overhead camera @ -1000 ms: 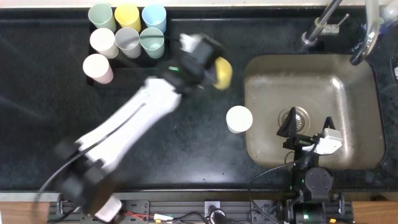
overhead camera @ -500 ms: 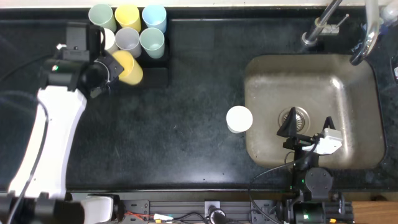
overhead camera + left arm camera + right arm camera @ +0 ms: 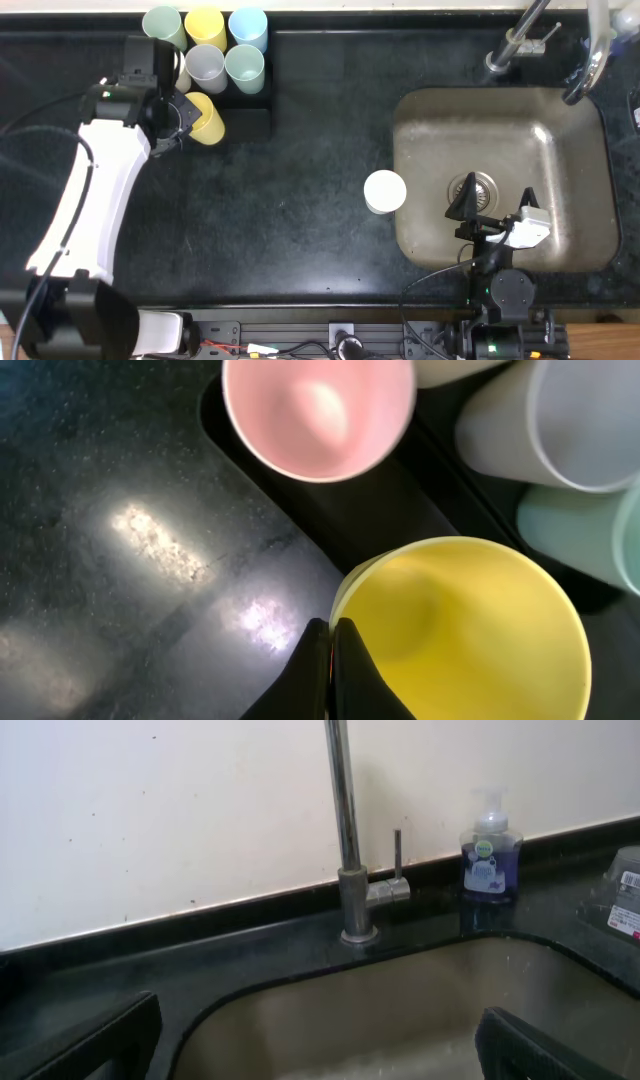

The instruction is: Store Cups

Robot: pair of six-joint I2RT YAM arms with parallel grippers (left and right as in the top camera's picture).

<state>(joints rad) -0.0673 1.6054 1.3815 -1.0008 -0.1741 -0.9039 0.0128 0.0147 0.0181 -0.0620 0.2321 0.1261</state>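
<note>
left gripper (image 3: 330,660) swung yellow cup (image 3: 470,630) from mid counter (image 3: 300,230) to black tray (image 3: 255,122), now over free spot beside pink cup (image 3: 315,410). fingers clamp cup rim. right gripper (image 3: 495,205) spread wide over sink (image 3: 560,150). white cup (image 3: 385,190) waits next.

You've nine cups: two yellow cups (image 3: 205,120), one pink cup (image 3: 318,415), one cream cup (image 3: 450,368), one grey cup (image 3: 205,65), one mint cup (image 3: 244,65), one blue cup (image 3: 247,25), one green cup (image 3: 162,22), one white cup (image 3: 385,190). One tray (image 3: 252,122), one sink (image 3: 420,120), one tap (image 3: 343,840).
</note>
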